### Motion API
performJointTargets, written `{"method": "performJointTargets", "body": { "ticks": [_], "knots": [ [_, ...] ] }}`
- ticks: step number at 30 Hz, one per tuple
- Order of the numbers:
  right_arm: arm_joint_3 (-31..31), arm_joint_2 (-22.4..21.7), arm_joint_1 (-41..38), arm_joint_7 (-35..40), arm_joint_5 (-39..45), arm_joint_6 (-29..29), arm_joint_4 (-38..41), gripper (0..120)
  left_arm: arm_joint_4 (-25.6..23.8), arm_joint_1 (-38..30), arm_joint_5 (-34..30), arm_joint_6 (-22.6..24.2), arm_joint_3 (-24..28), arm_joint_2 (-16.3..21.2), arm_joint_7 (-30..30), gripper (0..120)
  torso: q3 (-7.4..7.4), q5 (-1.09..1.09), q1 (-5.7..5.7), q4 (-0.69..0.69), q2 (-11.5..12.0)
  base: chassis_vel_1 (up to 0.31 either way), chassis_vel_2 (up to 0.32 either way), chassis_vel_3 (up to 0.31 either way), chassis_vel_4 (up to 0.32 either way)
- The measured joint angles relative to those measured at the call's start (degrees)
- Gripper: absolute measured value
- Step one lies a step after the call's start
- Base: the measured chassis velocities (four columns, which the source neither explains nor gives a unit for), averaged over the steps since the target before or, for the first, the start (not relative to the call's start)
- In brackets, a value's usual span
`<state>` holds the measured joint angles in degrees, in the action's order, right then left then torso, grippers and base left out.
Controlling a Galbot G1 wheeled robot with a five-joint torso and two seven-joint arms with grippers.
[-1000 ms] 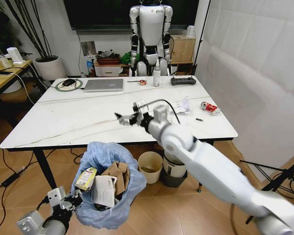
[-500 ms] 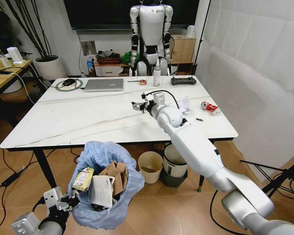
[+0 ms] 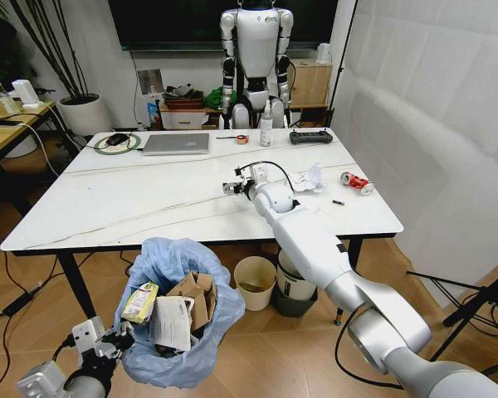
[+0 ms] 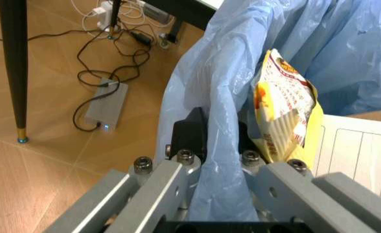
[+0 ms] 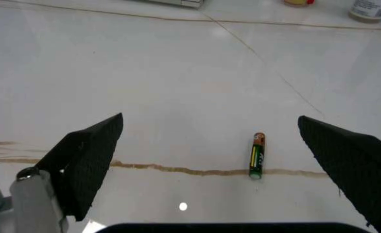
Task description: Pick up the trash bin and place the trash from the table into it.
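- The white table (image 3: 133, 199) bore a small battery (image 5: 257, 156), a crushed can (image 3: 354, 182) and a tissue (image 3: 313, 177).
- The right gripper (image 3: 230, 187), open, had moved across the table toward the battery.
- The left gripper (image 4: 219, 155) stayed clenched on the trash bin (image 3: 179, 308) in front of the table's edge.

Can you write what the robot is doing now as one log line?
left gripper: shut on bin bag | right gripper: open over battery on table

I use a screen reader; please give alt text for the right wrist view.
The open right gripper hangs above the white table, its two dark fingers wide apart, with a small battery lying on the table between them.
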<state>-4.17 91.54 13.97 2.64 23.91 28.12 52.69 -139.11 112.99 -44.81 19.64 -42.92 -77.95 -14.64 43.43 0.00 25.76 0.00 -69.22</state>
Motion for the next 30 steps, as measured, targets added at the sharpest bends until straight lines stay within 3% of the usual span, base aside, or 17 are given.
{"method": "performJointTargets", "body": {
  "ticks": [30],
  "knots": [
    [4.41,0.64,-1.54,-3.71,-3.83,-3.96,-11.61,98,-0.59,0.33,0.36,-0.21,0.14,-0.71,-0.08,1,0.00,0.01,0.00,0.00,0.00,0.000,0.000,0.000,0.000]
  ]
}}
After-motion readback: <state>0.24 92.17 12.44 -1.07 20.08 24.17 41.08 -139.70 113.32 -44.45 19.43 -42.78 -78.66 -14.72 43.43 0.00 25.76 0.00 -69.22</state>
